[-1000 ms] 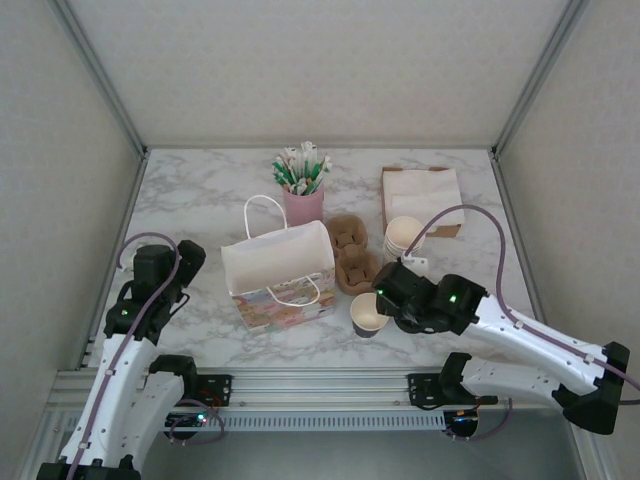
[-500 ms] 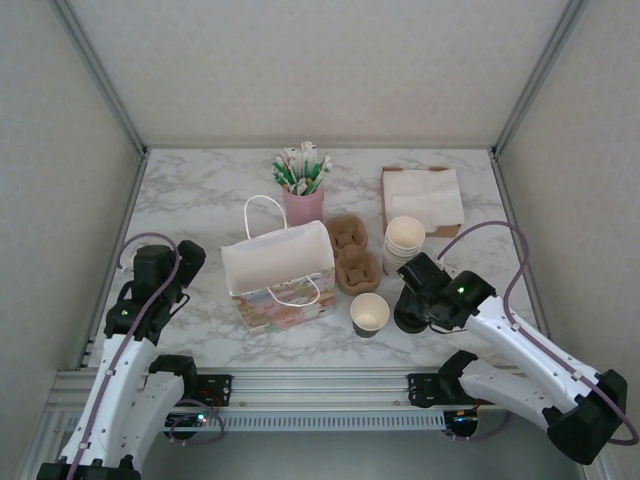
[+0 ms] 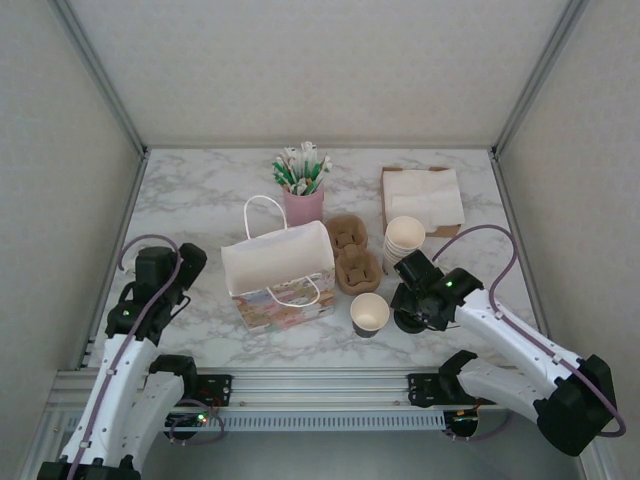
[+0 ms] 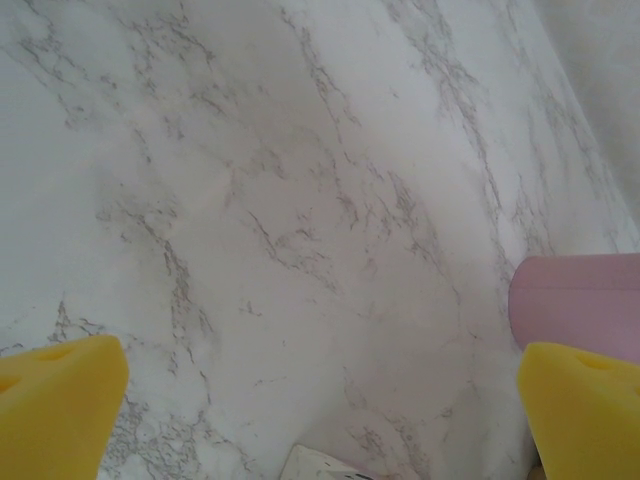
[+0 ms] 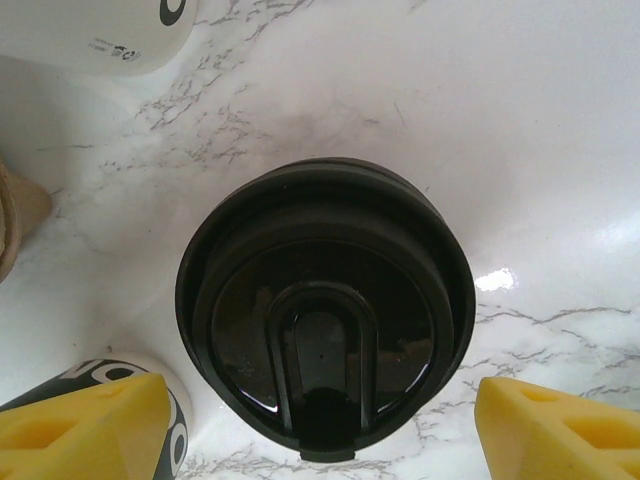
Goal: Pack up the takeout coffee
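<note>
The takeout coffee's single cream cup (image 3: 369,312) stands open-topped on the marble near the front edge; its printed side (image 5: 165,420) shows beside my right gripper's left pad. A round black lid (image 5: 322,300) lies flat on the table to the right of that cup, dark under the arm (image 3: 408,321). My right gripper (image 3: 410,305) (image 5: 320,430) hovers over the lid, open, with its yellow pads (image 5: 560,430) well clear on either side. My left gripper (image 3: 188,258) (image 4: 320,410) hangs open over bare marble, left of the bag, holding nothing.
A white paper bag (image 3: 277,270) with handles stands left of the cup. Behind it are a pink cup of stirrers (image 3: 303,200) (image 4: 580,300), a cardboard cup carrier (image 3: 352,255), a stack of lidless cups (image 3: 403,238) and napkins (image 3: 422,197).
My right gripper has swung right, away from the single cup, to hover over the black lid, and its jaws have spread wider. The left arm has not moved.
</note>
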Controlling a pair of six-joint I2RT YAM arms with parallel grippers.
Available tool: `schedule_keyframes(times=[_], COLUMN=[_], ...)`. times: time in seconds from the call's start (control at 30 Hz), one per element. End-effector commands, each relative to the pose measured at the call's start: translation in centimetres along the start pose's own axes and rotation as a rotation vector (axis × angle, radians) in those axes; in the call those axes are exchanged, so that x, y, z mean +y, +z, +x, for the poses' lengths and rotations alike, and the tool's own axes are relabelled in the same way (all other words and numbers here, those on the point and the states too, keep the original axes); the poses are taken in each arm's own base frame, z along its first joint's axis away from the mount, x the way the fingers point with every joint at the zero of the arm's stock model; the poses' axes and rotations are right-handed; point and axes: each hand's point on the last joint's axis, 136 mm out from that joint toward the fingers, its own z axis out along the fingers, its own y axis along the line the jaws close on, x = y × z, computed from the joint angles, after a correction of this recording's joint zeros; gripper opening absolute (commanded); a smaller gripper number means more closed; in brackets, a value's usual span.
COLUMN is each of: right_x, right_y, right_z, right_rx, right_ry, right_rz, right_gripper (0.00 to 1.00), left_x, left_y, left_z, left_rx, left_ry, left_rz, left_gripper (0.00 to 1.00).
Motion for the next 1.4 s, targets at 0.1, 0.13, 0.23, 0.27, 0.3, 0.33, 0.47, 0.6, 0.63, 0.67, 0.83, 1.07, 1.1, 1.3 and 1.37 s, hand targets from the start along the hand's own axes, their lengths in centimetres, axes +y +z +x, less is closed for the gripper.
schedule_keyframes(times=[0.1, 0.13, 0.23, 0.27, 0.3, 0.33, 0.47, 0.6, 0.63, 0.67, 0.83, 1.07, 1.1, 1.3, 1.37], right_x=[-0.5, -0.4, -0.2, -0.1, 0.0, 0.0, -0.2, -0.2, -0.4, -0.4, -0.7, -0.4, -0.4, -0.2, -0.2], right_y=[1.2, 1.3, 1.6, 1.7, 1.8, 1.9, 2.2, 2.3, 2.3, 2.3, 2.2, 1.4, 1.2, -0.2, -0.5], right_z=[0.1, 0.0, 0.0, 0.0, -0.1, 0.0, 0.0, -0.1, 0.0, 0.0, -0.2, -0.6, -0.6, -1.1, -1.2], right_rx=[0.024, 0.023, 0.026, 0.029, 0.03, 0.034, 0.039, 0.036, 0.038, 0.037, 0.028, 0.014, 0.012, -0.011, -0.016], right_ry=[0.026, 0.026, 0.027, 0.026, 0.027, 0.024, 0.022, 0.022, 0.022, 0.022, 0.023, 0.023, 0.024, 0.027, 0.026], right_rz=[0.025, 0.025, 0.02, 0.019, 0.021, 0.027, 0.046, 0.05, 0.055, 0.059, 0.069, 0.051, 0.045, 0.015, 0.009], right_gripper=[0.81, 0.81, 0.81, 0.81, 0.81, 0.81, 0.81, 0.79, 0.78, 0.78, 0.74, 0.73, 0.73, 0.73, 0.73], left_x=[0.4, 0.4, 0.3, 0.3, 0.3, 0.3, 0.4, 0.4, 0.4, 0.4, 0.4, 0.5, 0.5, 0.4, 0.4], left_y=[0.1, 0.0, 0.0, 0.1, 0.1, 0.1, 0.1, 0.2, 0.1, 0.1, 0.1, 0.0, 0.0, 0.0, 0.1], left_z=[0.7, 0.7, 0.6, 0.6, 0.6, 0.7, 0.6, 0.6, 0.6, 0.6, 0.6, 0.6, 0.6, 0.5, 0.5], left_rx=[0.019, 0.019, 0.015, 0.016, 0.017, 0.017, 0.015, 0.015, 0.013, 0.015, 0.015, 0.014, 0.013, 0.011, 0.01], left_ry=[-0.019, -0.018, -0.021, -0.023, -0.022, -0.022, -0.021, -0.02, -0.021, -0.02, -0.02, -0.021, -0.021, -0.02, -0.022], left_rz=[0.003, 0.003, 0.005, 0.005, 0.006, 0.004, 0.0, -0.001, -0.002, -0.003, -0.004, -0.002, -0.003, -0.001, -0.001], left_gripper=[1.0, 1.0, 1.0, 1.0, 1.0, 1.0, 1.0, 1.0, 1.0, 1.0, 1.0, 1.0, 1.0, 1.0, 1.0])
